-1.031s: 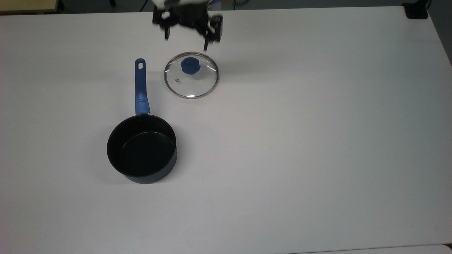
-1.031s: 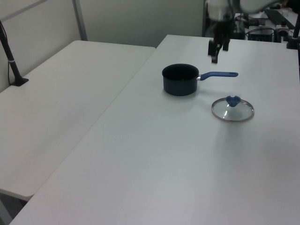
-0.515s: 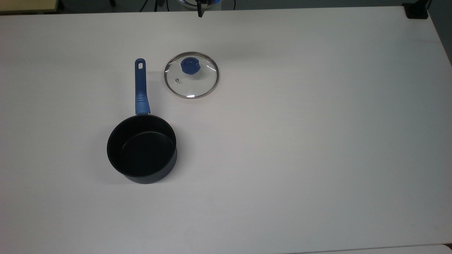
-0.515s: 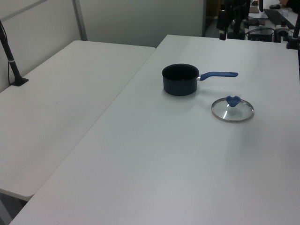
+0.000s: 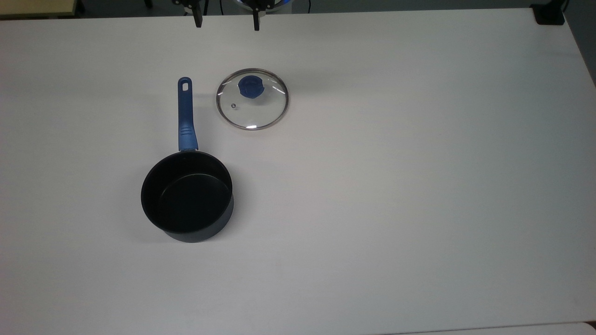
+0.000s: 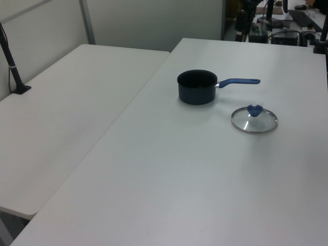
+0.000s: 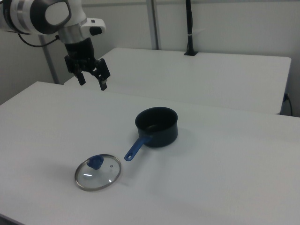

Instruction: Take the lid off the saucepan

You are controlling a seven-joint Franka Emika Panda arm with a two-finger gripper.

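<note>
Lid (image 5: 252, 99) already off, flat on the desk (image 5: 419, 186) just beside the handle of the open saucepan (image 5: 186, 197) in the top view, jaws (image 7: 92, 81) apart, empty, high over the far edge; judged done, nothing obstructing, only a clear retreat left.

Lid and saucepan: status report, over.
End effector open, empty, high above the table's edge. Glass lid off, flat on the table beside the saucepan's handle. Saucepan uncovered. Nothing in the way.
</note>
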